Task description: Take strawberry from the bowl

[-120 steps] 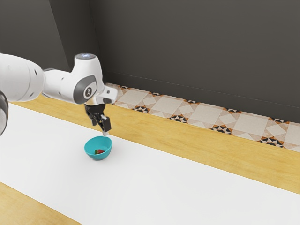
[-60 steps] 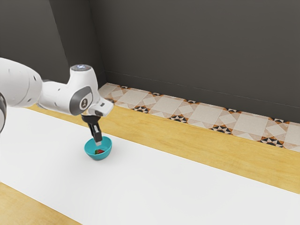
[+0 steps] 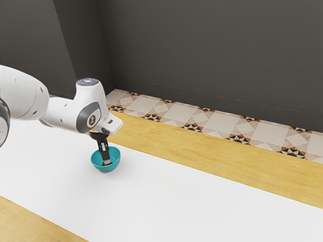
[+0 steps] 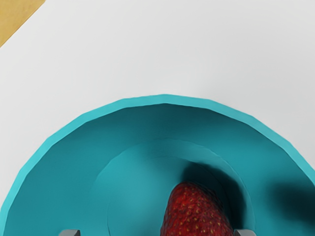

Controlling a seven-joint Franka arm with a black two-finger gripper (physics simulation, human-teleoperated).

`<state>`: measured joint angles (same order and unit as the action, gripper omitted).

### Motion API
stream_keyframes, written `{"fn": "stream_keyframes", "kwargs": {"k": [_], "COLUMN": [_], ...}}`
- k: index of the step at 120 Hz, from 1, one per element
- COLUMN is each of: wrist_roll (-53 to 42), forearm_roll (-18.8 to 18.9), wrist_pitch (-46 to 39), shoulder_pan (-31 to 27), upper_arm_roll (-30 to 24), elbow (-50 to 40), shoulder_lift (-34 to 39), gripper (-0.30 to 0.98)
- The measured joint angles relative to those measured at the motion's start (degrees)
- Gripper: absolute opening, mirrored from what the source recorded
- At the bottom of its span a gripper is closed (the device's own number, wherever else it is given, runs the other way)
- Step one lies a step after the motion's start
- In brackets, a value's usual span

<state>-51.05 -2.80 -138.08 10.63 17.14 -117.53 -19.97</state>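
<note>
Exterior view: black gripper (image 3: 106, 162), reaching from eleven o'clock into the teal bowl (image 3: 115, 164), largely masks the strawberry (image 4: 197, 216). Wrist view: seeded red flesh, cropped at the edge, lies in the bowl; fingertips stand apart, pincer open, the fruit nearer one.

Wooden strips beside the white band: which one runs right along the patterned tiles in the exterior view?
The upper strip: it borders the tiles. The lower-left strip has the white band between it and them.
</note>
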Motion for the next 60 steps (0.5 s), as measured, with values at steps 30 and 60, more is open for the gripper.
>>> {"fn": "stream_keyframes", "kwargs": {"k": [30,60], "wrist_roll": [-1.8,-3.0], "forearm_roll": [-1.1,-1.4], "wrist_pitch": [-1.2,-1.5], "shoulder_pan": [0.0,-0.1], "upper_arm_roll": [0.0,0.0], "elbow": [0.3,0.3], "shoulder_lift": [-1.6,-2.0], "gripper": [0.38,0.37]}}
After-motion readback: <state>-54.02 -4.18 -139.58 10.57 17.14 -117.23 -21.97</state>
